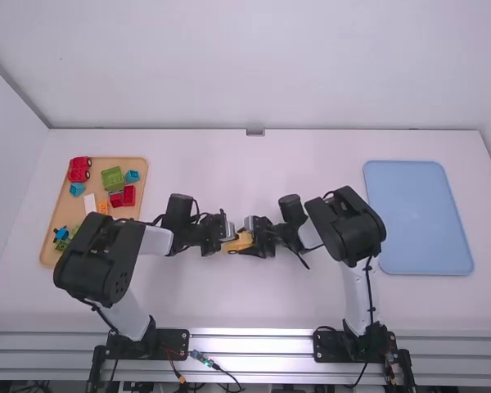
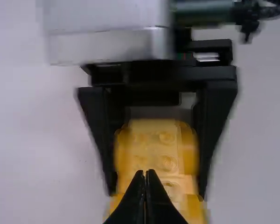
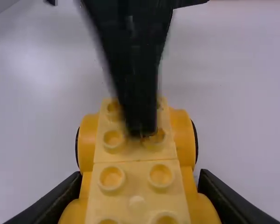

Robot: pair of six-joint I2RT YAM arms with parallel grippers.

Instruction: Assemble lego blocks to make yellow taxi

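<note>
Black, two-fingered right tool [image 3: 139, 179] grips a yellow plastic block car [image 3: 136, 186] by its sides at the middle of the white surface [image 1: 245, 304], while the left tool [image 2: 145, 175], its fingertips together, points at the studded top. Off-centre pressure from those narrow tips could tilt the car in its side grip or pop loose a poorly seated brick. Left of the arms' meeting point lies a tan tray [image 1: 66, 214] of coloured blocks; at right, a pale blue plastic tray [image 1: 417, 217].
</note>
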